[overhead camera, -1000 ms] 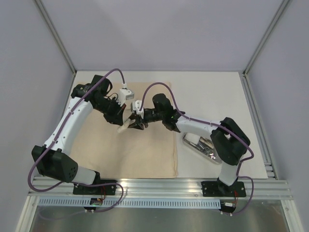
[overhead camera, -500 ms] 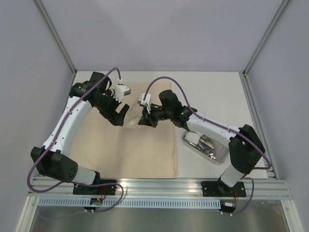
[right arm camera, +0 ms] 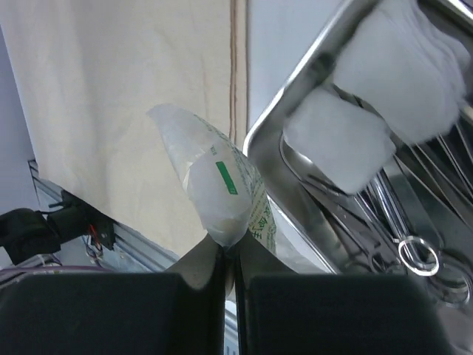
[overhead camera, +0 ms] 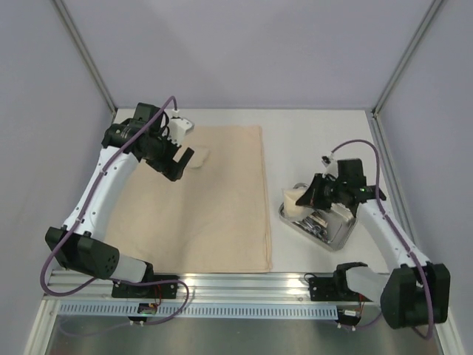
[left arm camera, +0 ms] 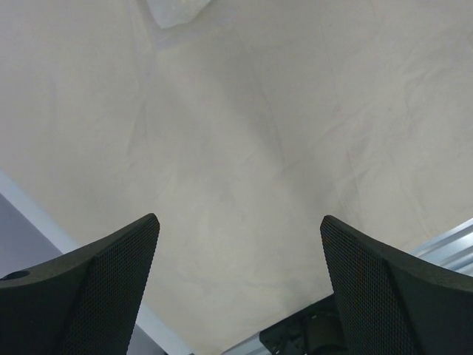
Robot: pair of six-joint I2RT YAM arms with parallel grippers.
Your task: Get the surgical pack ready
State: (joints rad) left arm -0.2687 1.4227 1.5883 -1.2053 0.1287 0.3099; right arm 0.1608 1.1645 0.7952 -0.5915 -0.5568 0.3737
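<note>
The right gripper [right arm camera: 229,255] is pinching shut on the lower edge of a clear packet [right arm camera: 222,185] with green print, holding it slanted above the left end of the steel tray [right arm camera: 299,78]. White gauze squares [right arm camera: 336,144] and metal scissors [right arm camera: 412,251] are lying in the tray, which is sitting on the surface [overhead camera: 318,140] just right of the beige cloth [overhead camera: 214,200]. The left gripper [left arm camera: 238,222] is hanging wide open and empty above the cloth's far left part, near a small white piece [left arm camera: 174,11] lying on the cloth.
</note>
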